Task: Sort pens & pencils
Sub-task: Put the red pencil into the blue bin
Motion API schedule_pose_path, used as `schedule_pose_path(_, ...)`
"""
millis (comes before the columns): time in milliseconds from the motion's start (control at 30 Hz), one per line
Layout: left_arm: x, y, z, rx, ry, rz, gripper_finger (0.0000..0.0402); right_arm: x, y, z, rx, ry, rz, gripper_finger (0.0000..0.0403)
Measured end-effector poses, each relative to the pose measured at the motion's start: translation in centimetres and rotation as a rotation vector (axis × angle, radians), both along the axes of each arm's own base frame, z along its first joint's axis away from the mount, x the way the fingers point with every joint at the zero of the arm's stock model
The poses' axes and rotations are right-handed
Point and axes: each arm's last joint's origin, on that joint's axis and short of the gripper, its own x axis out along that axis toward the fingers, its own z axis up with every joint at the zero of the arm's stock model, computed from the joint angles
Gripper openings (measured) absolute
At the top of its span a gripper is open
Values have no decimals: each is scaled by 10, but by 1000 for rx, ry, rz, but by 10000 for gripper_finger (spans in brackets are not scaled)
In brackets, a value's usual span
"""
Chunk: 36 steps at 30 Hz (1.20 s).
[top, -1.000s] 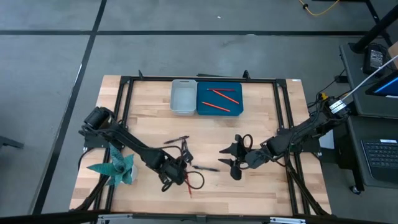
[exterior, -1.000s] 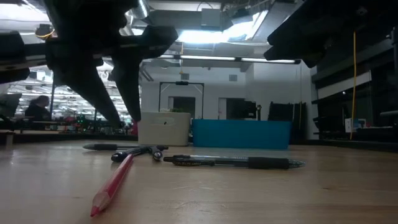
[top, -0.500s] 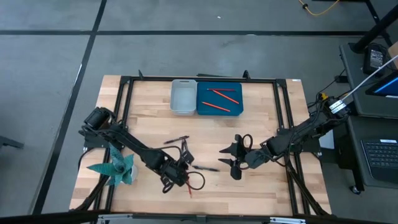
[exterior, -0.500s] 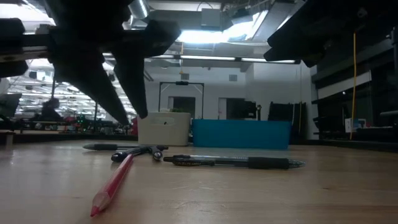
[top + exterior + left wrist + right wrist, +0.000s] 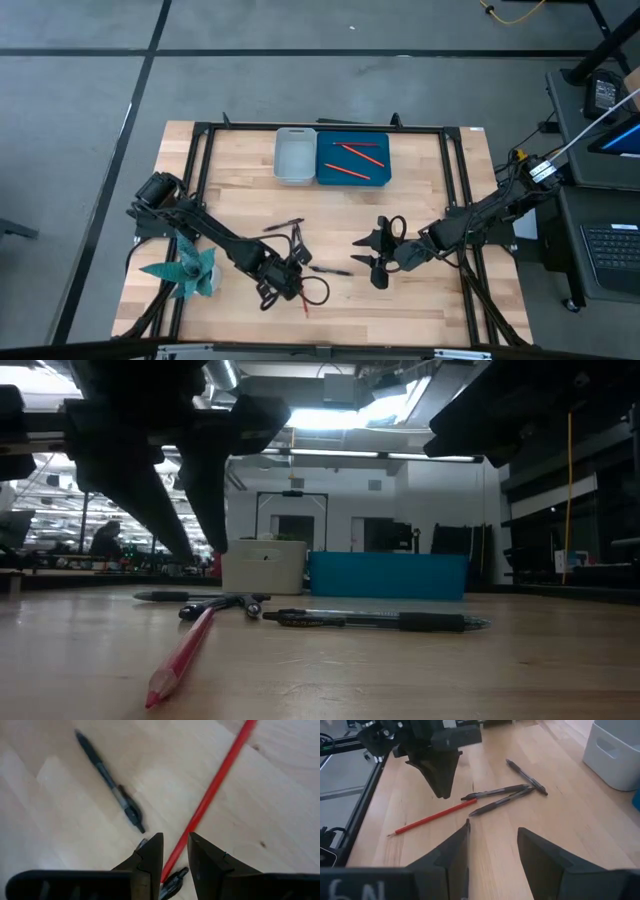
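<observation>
A red pencil (image 5: 183,657) lies beside black pens (image 5: 365,621).

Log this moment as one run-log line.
left gripper: open, above red pencil | right gripper: open, hovering near pens | blue bin: three pencils | white bin: no pens

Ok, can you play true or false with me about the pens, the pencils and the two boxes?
1. Red pencils lie in the blue box. True.
2. The white box is full of pens. False: nothing can be seen in it.
3. A red pencil lies on the table near the left gripper. True.
4. The right gripper holds a pen. False: its fingers are open and hold nothing.
5. All the pens are sorted. False: several lie on the table.
6. The boxes stand side by side. True.
</observation>
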Motion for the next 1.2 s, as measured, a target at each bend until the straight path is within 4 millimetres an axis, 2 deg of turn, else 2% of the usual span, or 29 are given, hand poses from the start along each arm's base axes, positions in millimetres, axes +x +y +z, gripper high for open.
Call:
schedule_pose_path(367, 2, -2, -19, 81, 69, -167, 82, 0, 0, 0, 4, -3, -1, 171)
schedule_pose_path(633, 5, 3, -21, 126, 72, -231, 82, 0, 0, 0, 4, -3, -1, 171)
schedule_pose_path(967, 11, 15, -22, 43, 112, -254, 82, 0, 0, 0, 1, -2, 1, 171)
schedule_pose_path(1200, 14, 14, -38, 75, 153, -304, 82, 0, 0, 0, 0, -2, 2, 171)
